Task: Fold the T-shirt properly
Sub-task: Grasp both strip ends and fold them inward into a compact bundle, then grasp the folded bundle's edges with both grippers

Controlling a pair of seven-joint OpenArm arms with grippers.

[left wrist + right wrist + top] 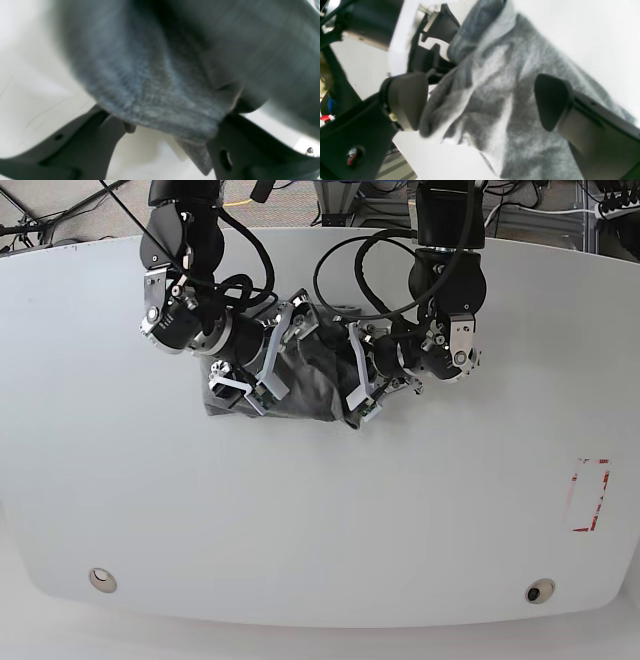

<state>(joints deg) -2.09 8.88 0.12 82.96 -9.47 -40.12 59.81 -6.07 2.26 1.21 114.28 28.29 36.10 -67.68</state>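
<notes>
The T-shirt [312, 388] lies as a bunched dark grey heap at the middle of the white table, between my two arms. In the left wrist view a thick fold of the T-shirt [150, 87] sits pinched between the dark fingers, and my left gripper [165, 122] is shut on it; in the base view the left gripper [362, 385] is at the heap's right edge. My right gripper [480, 100] stands wide open, its pads [407, 100] spread to either side of the wrinkled T-shirt [495, 120] without pinching it. In the base view the right gripper [272, 360] hangs over the heap's left part.
The white table [320, 510] extends around the heap. A red outlined rectangle [590, 495] is marked near its right edge. Two round fittings [100, 580] sit near the front edge. Cables trail behind the arms at the back.
</notes>
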